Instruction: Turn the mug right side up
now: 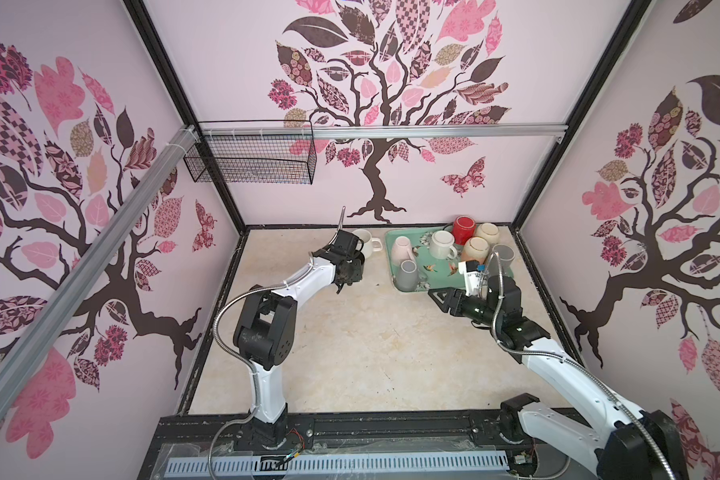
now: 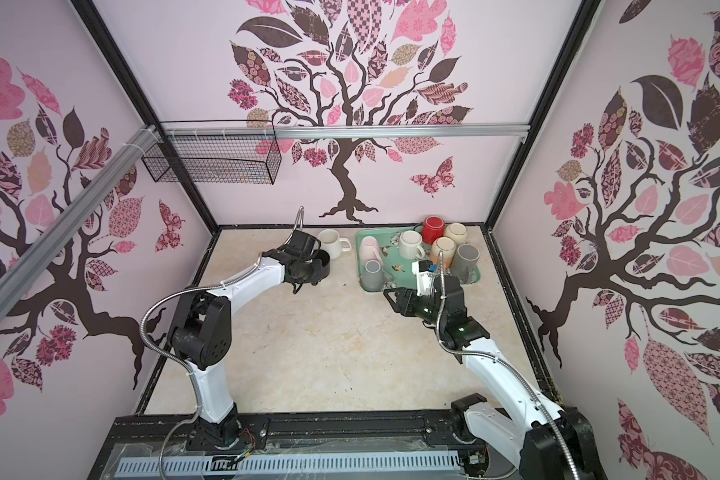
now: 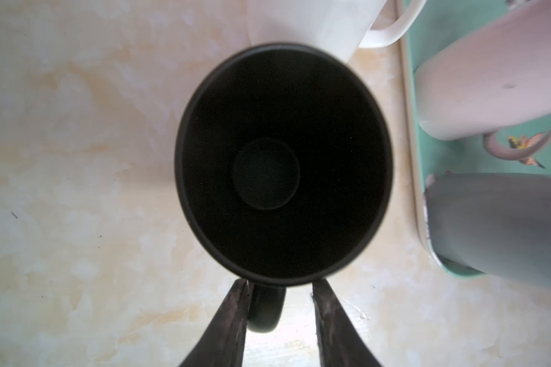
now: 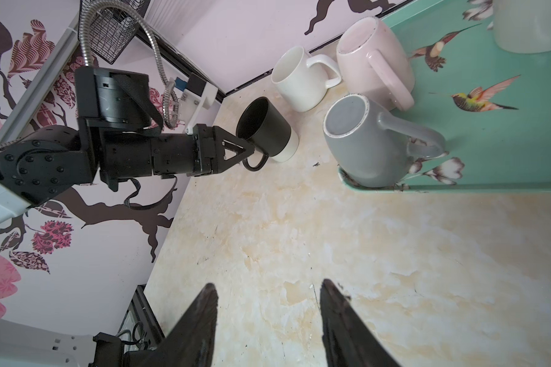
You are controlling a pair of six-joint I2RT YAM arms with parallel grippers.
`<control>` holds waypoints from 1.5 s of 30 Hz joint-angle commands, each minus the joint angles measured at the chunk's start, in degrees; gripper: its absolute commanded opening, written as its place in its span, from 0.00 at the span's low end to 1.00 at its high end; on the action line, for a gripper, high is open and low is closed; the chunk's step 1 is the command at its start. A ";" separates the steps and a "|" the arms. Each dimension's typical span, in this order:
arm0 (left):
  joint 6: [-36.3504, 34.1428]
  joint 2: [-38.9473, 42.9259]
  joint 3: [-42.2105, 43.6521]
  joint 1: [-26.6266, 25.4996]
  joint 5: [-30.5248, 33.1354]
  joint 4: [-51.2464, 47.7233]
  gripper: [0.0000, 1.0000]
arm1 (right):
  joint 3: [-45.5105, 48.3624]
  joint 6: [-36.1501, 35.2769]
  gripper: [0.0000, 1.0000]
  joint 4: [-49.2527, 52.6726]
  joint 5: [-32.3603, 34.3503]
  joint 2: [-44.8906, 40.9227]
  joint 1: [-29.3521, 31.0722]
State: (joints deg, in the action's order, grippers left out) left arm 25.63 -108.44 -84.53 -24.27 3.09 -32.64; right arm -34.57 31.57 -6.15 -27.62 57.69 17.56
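Near the far edge of the marbled beige tabletop [image 4: 299,238], the black ceramic mug [image 4: 268,127] stood upright, with a white mug [image 4: 296,79] just behind it. Beside it an upside-down grey mug [image 4: 363,143] sat on the teal tray [image 4: 458,189]. Bare tabletop lay in front. The downward-pointing left gripper [image 3: 280,284] had its jaws parted around the mug's handle, and the right gripper [image 4: 269,286] hovered wide and empty.

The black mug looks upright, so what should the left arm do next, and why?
Probably draw the left end effector straight back off the handle: the black mug stands mouth-up on the table, and the jaws stand apart around the handle.
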 commanded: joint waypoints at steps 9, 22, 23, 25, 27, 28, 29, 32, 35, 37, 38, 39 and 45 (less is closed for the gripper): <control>-0.22 11.27 10.79 11.10 -9.92 5.30 0.28 | -2.02 -0.44 0.54 -0.87 0.67 0.71 0.02; 1.49 0.64 8.43 6.46 -16.77 8.47 0.21 | -3.89 -1.11 0.54 1.17 0.05 1.76 0.03; 1.76 -0.01 7.98 5.36 -16.48 8.63 0.21 | -4.50 -1.37 0.55 1.49 -0.07 2.05 0.07; 2.71 -1.27 6.76 4.06 -16.67 8.70 0.21 | -5.60 -1.83 0.54 2.01 -0.32 2.88 0.02; 3.63 -2.19 6.08 3.38 -17.41 9.42 0.22 | -6.59 -2.24 0.54 2.66 -0.77 3.60 0.02; 4.01 -2.36 5.85 3.20 -17.46 9.81 0.22 | -6.66 -2.33 0.54 2.64 -0.94 3.79 0.02; 4.06 -2.54 5.51 3.03 -17.50 9.95 0.22 | -6.66 -2.35 0.54 2.79 -0.95 3.87 0.07; 4.59 -3.24 4.41 2.92 -17.81 10.79 0.22 | -5.99 -2.70 0.55 2.99 -0.45 3.50 0.03; 5.22 -4.55 2.66 2.88 -18.13 11.31 0.22 | -5.52 -3.09 0.55 3.25 0.43 3.55 0.07; 6.16 -5.36 1.90 2.70 -18.54 12.35 0.22 | -5.45 -2.49 0.54 3.94 2.40 4.04 0.03; 6.82 -5.91 1.47 2.58 -19.20 13.23 0.21 | -4.89 -2.15 0.53 3.80 3.94 4.43 0.05; 7.32 -6.46 0.81 2.31 -19.76 13.31 0.21 | -4.12 -1.89 0.53 3.36 5.91 4.83 -0.02; 8.76 -8.43 -2.28 0.87 -20.32 14.35 0.22 | -5.35 -2.79 0.53 1.10 11.46 11.43 -2.42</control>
State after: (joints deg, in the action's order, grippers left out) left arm 33.12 -115.94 -83.33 -22.83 -16.21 -21.32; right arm -38.48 29.85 -3.99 -20.18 65.73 16.38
